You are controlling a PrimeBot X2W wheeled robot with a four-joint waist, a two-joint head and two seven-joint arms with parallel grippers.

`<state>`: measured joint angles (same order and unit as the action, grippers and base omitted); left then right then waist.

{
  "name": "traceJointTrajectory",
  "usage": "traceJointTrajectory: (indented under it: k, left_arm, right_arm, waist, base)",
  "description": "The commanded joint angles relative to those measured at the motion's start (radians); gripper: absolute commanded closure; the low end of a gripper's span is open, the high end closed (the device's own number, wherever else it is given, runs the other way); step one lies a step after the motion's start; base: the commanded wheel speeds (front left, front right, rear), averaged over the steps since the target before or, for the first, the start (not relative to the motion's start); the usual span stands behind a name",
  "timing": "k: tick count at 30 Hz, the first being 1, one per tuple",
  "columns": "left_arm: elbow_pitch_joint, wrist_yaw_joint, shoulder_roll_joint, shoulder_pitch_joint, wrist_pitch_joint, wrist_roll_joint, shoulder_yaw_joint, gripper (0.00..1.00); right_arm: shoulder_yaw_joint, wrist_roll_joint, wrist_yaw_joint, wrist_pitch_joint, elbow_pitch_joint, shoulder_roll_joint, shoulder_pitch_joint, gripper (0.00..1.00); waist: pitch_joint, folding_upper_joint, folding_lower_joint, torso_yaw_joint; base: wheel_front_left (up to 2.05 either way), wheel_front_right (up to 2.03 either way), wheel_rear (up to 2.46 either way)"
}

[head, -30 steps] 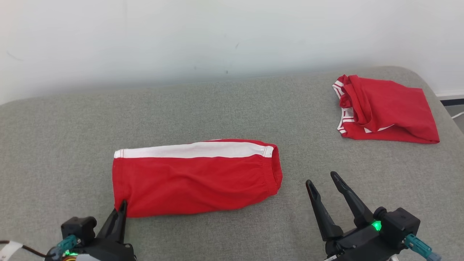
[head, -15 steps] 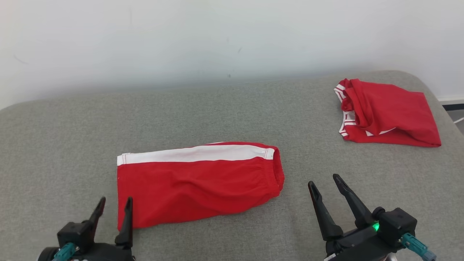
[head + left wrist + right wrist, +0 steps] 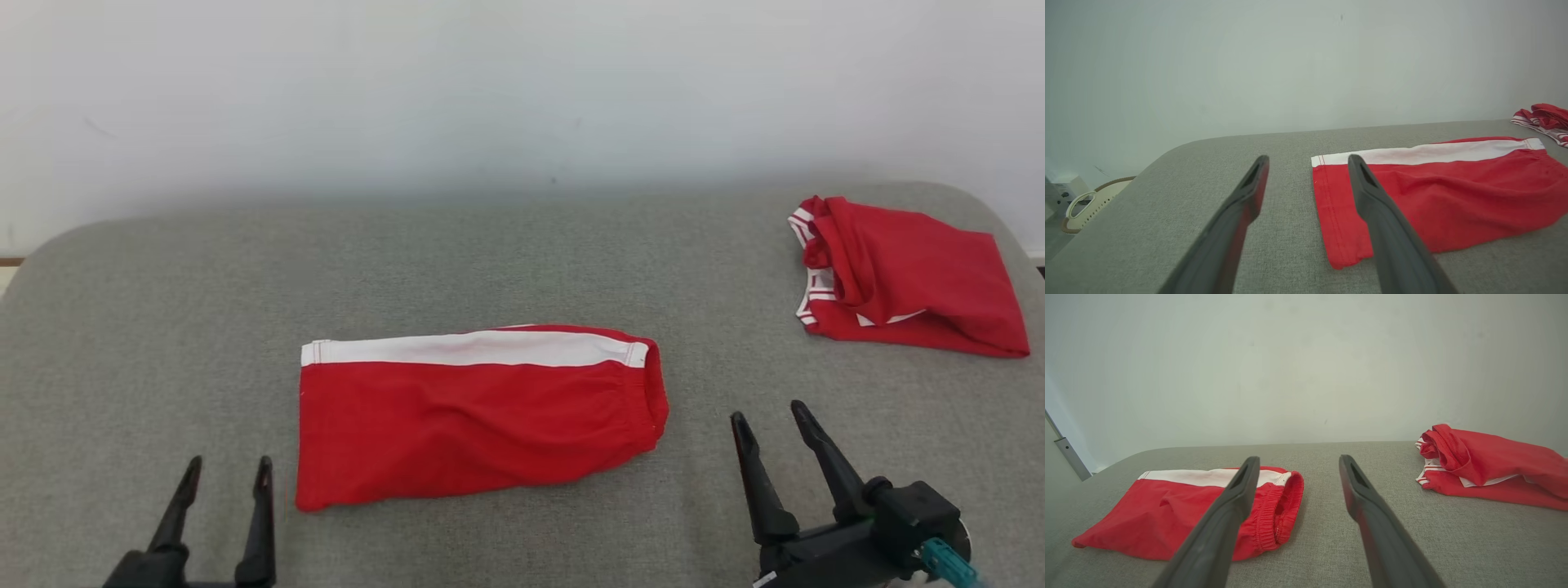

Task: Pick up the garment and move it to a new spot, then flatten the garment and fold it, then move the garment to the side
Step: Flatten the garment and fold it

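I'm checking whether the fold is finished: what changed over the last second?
The left gripper let go of the near-left corner of the folded shorts, opened and drew back. The shorts stayed put; the right gripper stayed open, and the other red garment did not move.

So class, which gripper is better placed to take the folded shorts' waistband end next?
Right. The right gripper is open beside the waistband of the shorts; the left gripper, also open, is at the far hem end.

No readable text, label or number appears anywhere.
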<state>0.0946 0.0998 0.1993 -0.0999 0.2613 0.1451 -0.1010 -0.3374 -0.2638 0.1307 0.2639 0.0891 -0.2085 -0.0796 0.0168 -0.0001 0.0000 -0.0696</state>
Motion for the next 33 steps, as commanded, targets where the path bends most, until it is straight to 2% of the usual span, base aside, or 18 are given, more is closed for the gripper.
traceJointTrajectory:
  k: [1, 8, 18, 33]
  left_arm:
    - [-0.021, 0.015, 0.0, 0.036, 0.005, -0.006, 0.024, 0.0]
    - [-0.07, 0.027, -0.008, 0.088, 0.004, -0.014, 0.055, 0.0]
    - [-0.116, 0.043, -0.016, 0.141, 0.004, -0.018, 0.085, 0.0]
    - [-0.099, 0.029, -0.03, 0.135, 0.005, -0.026, 0.072, 0.0]
  right_arm:
    - [0.018, 0.018, 0.0, 0.001, 0.001, 0.011, 0.022, 0.0]
    - [0.063, 0.047, 0.0, 0.001, 0.008, 0.03, 0.055, 0.0]
    - [0.076, 0.088, 0.0, 0.001, 0.025, 0.054, 0.066, 0.0]
    - [0.12, 0.133, 0.0, 0.001, 0.045, 0.09, 0.058, 0.0]
  waist:
    - [-0.011, 0.0001, 0.0, 0.016]
    - [-0.027, 0.0001, 0.0, 0.045]
    - [-0.039, 0.0001, 0.0, 0.043]
    - [-0.038, 0.0001, 0.0, 0.03]
  base:
    - [0.0, 0.0, 0.0]
    - [0.0, 0.0, 0.0]
    - [0.0, 0.0, 0.0]
    - [0.0, 0.0, 0.0]
